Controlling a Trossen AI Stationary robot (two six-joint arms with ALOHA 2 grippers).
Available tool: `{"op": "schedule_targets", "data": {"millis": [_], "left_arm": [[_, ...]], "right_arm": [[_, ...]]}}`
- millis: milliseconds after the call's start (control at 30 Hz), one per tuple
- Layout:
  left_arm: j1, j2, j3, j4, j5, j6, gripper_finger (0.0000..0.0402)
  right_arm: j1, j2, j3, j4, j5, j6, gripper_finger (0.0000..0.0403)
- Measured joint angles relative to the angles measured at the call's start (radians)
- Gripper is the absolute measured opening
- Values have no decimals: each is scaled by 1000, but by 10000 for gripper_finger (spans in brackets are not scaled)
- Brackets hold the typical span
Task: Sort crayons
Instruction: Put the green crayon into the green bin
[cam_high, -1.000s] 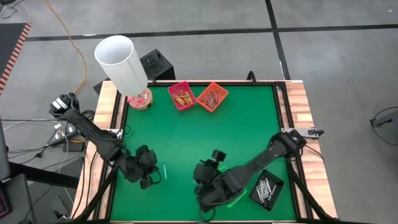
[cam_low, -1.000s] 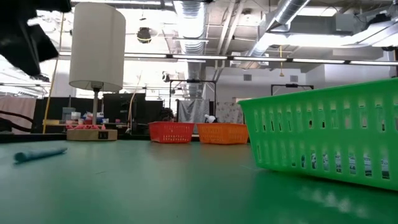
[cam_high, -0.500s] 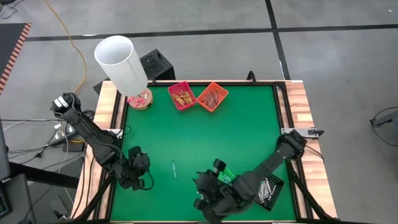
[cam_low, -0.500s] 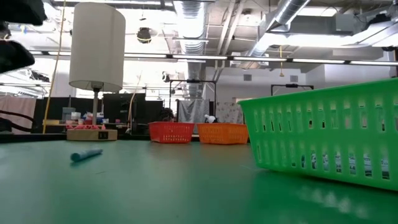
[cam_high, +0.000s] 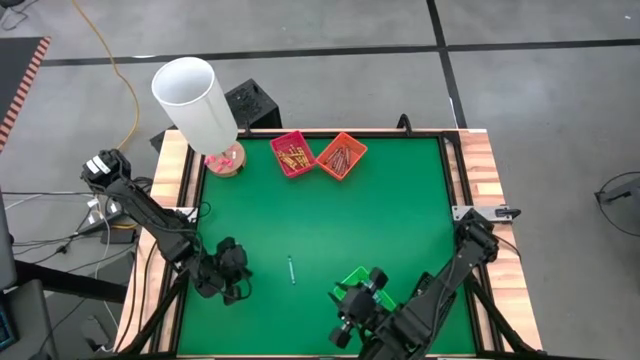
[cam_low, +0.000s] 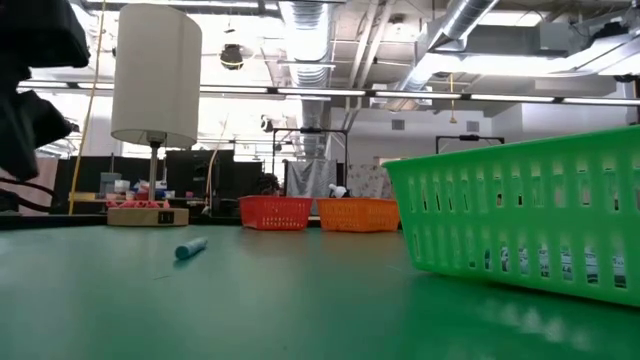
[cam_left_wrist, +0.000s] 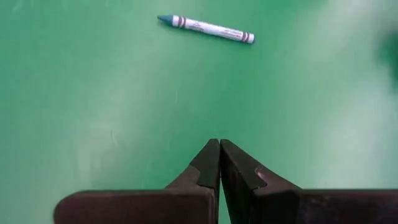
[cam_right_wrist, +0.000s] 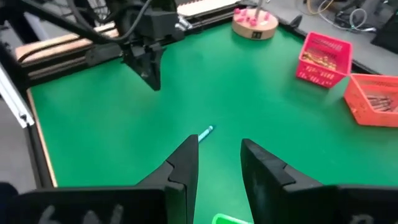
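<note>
- We see a green table mat (cam_high: 380, 200) from above, with one loose teal crayon (cam_high: 291, 269) lying on it; we place everything else by this crayon
- The crayon lies flat and alone on the mat, touched by neither gripper; the left wrist view shows its teal tip and a pale paper wrap with dark bands
- The left gripper (cam_high: 238, 276) hangs near the crayon, on the side towards the mat's left edge, apart from it
- In the left wrist view its two dark fingers (cam_left_wrist: 208, 167) are pressed together with nothing between them
- The right gripper (cam_high: 350, 322) is near the crayon on the opposite side, closer to the mat's front edge
- In the right wrist view its fingers (cam_right_wrist: 186, 163) stand narrowly apart and empty, with the crayon seen beyond the gap
- A green slotted basket (cam_high: 358, 282) sits on the mat beneath the right gripper, partly under the right arm
- Well beyond the crayon, at the far edge of the mat, a red basket (cam_high: 292, 153) and an orange basket (cam_high: 341, 155) stand side by side, each holding crayons
- A white lamp (cam_high: 193, 101) stands at the far left corner, well apart from the crayon
</note>
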Motion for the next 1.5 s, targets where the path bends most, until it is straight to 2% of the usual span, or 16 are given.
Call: {"op": "schedule_targets", "data": {"millis": [233, 367, 500, 667, 900, 1000, 1100, 1500], "left_arm": [[25, 0, 0, 86, -47, 103, 0], [48, -6, 0, 167, -17, 188, 0], [50, -24, 0, 205, -19, 248, 8], [50, -65, 0, 211, 32, 325, 61], [48, -138, 0, 208, 38, 340, 177], [48, -172, 0, 207, 47, 339, 211], [48, -218, 0, 203, 48, 339, 225], [47, -428, 0, 152, 50, 356, 226]], "right_arm": [[-19, 12, 0, -29, 52, -8, 118], [-64, 29, 0, 21, 28, -86, 118], [-108, 46, 0, 74, -56, -172, 118], [-165, 69, 0, 112, -146, -232, 129], [-212, 74, 0, 89, -271, -204, 185], [-228, 74, 0, 94, -291, -172, 203], [-249, 73, 0, 109, -317, -168, 207], [-308, 73, 0, 98, -364, -153, 181]]}}
